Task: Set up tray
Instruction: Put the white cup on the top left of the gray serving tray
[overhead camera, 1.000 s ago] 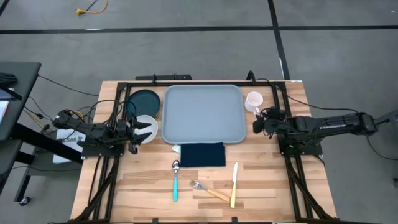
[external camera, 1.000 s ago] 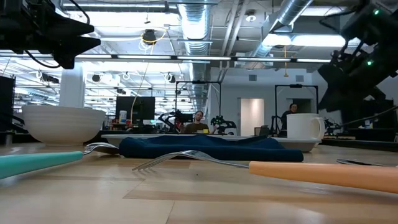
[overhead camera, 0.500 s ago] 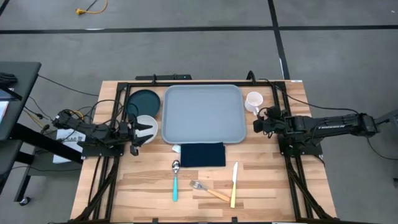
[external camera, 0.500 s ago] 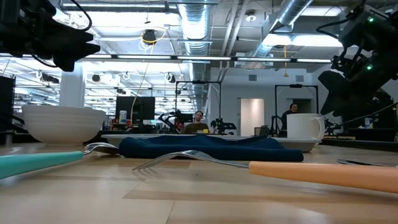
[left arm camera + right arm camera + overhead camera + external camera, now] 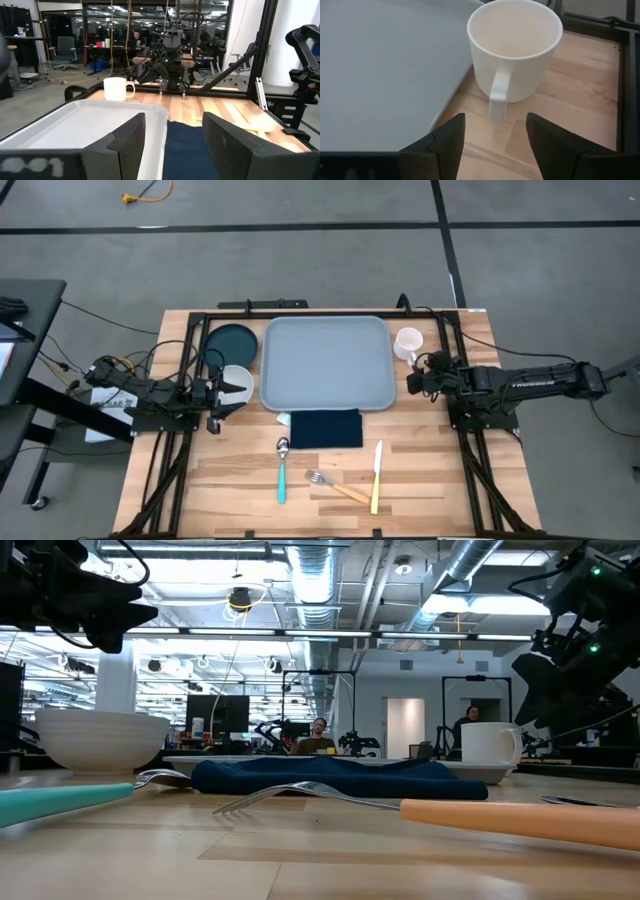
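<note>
The tray lies bare at the middle of the table's far half. A white mug stands just off its right edge, and the right gripper hovers near the mug with its fingers partly open, holding nothing. On the tray's other side, the left gripper hangs above a white bowl, its fingers also apart and empty. A plate sits beyond the bowl.
</note>
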`<act>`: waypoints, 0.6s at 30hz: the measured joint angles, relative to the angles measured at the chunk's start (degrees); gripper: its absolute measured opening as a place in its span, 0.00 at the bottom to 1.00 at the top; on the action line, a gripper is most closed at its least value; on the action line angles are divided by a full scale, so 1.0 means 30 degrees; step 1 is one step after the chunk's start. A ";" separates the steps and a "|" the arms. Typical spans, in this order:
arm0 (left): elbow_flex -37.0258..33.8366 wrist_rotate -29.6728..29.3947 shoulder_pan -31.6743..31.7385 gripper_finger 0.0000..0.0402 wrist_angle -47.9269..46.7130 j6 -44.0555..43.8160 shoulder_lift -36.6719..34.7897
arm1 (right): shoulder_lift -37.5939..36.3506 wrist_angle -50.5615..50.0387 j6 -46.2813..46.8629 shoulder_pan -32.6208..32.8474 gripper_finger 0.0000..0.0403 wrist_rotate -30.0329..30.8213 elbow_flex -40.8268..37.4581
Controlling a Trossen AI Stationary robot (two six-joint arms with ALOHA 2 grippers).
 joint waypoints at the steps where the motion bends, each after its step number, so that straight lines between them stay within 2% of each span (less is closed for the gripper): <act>1: 0.0000 0.0000 0.0003 0.47 0.0000 -0.0004 0.0000 | -0.0007 0.0044 -0.0007 0.0000 0.51 0.0000 0.0000; 10: 0.0000 0.0007 0.0003 0.47 -0.0015 -0.0100 0.0000 | 0.0632 0.0128 -0.0006 -0.0005 0.51 0.0589 0.0000; 18: 0.0000 0.0007 0.0000 0.47 -0.0022 -0.0124 0.0000 | 0.2222 0.1901 -0.0575 -0.0007 0.51 0.0991 0.0000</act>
